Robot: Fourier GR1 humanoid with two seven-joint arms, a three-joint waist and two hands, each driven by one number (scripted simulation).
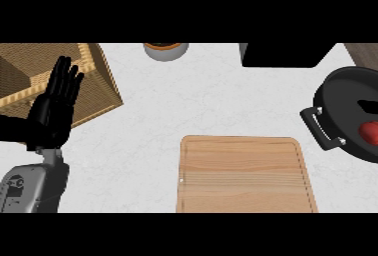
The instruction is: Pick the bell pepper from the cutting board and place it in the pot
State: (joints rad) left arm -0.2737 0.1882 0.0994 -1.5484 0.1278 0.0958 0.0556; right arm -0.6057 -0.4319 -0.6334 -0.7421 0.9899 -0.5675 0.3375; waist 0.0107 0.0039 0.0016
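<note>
inside the pot (pixel 347 117) at right lies the bell pepper (pixel 368 132); cutting board (pixel 247 175) bare, left hand (pixel 55 107) resting, fingers straight and apart; task looks done.

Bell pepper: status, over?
Left hand open, resting at left edge; right hand out of view but for a fingertip. Bell pepper in pot. Cutting board bare. Nothing obstructing.

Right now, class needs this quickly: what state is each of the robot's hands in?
Left hand: open, fingers straight and pointing up, holding nothing, at the view's left.
Right hand: only a fingertip in view, so its state cannot be told.
</note>
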